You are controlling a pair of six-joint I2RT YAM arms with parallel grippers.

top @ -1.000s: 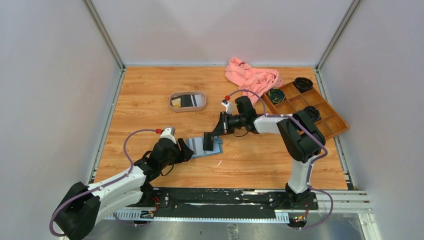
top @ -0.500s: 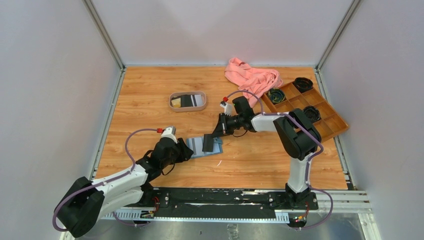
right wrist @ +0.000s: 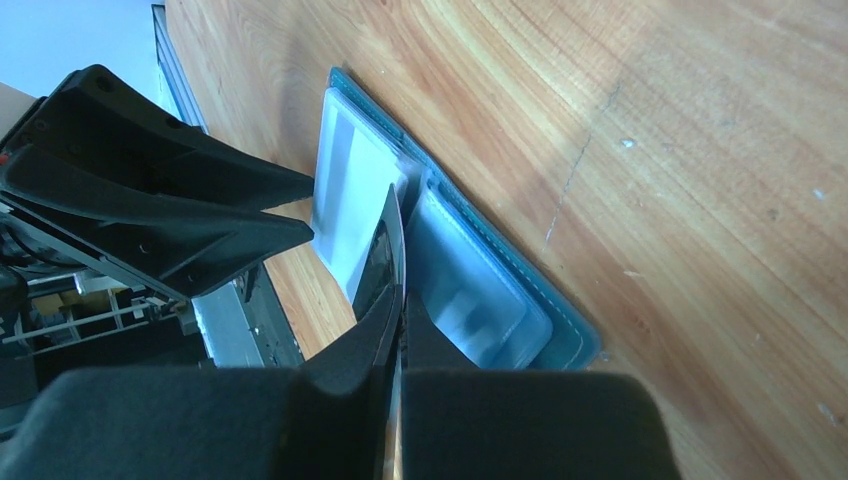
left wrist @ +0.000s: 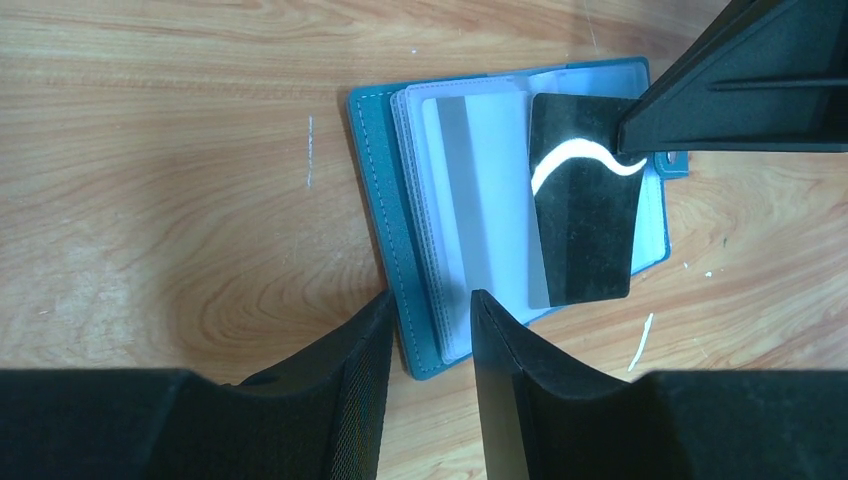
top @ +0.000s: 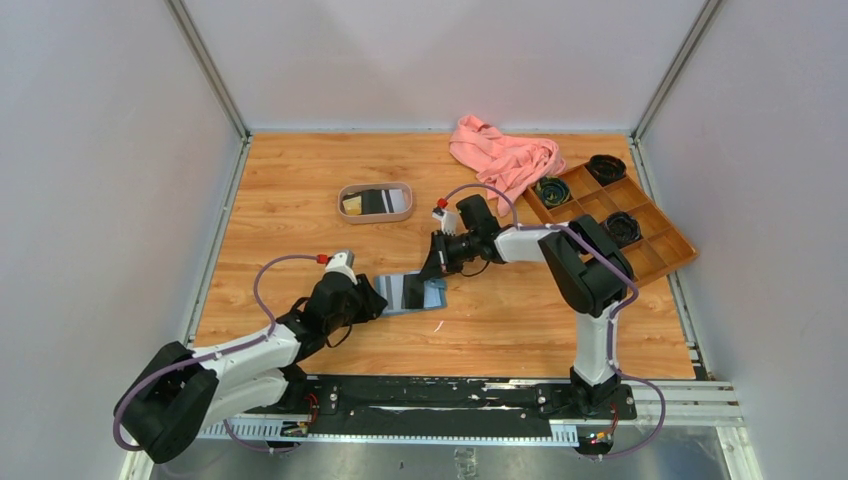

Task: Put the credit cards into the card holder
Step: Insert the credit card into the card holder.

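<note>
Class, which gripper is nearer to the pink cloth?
Right. The right gripper, holding a black card, sits in front and left of the pink cloth; the left gripper lies farther, at the card holder's left edge.

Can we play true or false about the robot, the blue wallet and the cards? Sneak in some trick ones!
1. The right pincer pinches a black card. True.
2. The card holder is snapped shut. False: it lies open.
3. The pink cloth is in the oval tray. False: it lies at the back, next to the wooden box.
4. The left pincer is at the card holder's edge. True.
</note>
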